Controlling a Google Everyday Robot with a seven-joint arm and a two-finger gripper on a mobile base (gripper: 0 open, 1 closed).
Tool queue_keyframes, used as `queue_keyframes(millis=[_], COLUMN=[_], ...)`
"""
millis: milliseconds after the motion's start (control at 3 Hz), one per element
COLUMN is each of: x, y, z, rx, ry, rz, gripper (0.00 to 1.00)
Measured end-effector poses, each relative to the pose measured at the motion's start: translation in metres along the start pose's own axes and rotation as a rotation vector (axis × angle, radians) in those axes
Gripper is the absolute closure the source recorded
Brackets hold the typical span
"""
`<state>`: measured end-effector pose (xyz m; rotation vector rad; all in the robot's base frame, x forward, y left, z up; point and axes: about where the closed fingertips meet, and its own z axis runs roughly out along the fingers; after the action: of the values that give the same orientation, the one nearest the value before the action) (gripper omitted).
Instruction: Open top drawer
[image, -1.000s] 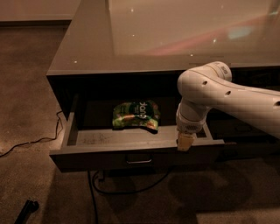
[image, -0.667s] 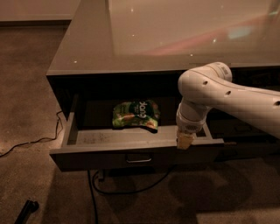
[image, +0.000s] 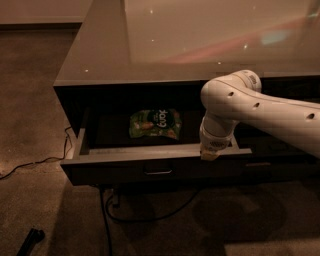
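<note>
The top drawer (image: 125, 167) stands pulled out from the cabinet, its dark front facing me with a small metal loop handle (image: 158, 171) at its middle. A green snack bag (image: 155, 123) lies inside on the drawer floor. My white arm reaches in from the right, and my gripper (image: 210, 151) hangs down at the drawer's front rim, right of the handle and right of the bag. The arm's wrist hides most of it.
The cabinet's glossy grey top (image: 190, 40) stretches behind the drawer. A black cable (image: 107, 212) trails on the brown carpet below the cabinet and off to the left. A small dark object (image: 30, 240) lies on the floor at bottom left.
</note>
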<state>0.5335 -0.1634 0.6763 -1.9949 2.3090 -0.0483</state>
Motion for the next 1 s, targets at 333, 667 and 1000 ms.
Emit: queue_keyframes(millis=[333, 667, 1000], x=[0.002, 0.005, 0.012], y=[0.000, 0.007, 0.018], z=[-0.004, -0.011, -0.010], rx=[0.011, 0.026, 0.005], ry=[0.012, 0.023, 0.045], rz=[0.009, 0.017, 0.026], gripper=[1.00, 1.00, 1.00])
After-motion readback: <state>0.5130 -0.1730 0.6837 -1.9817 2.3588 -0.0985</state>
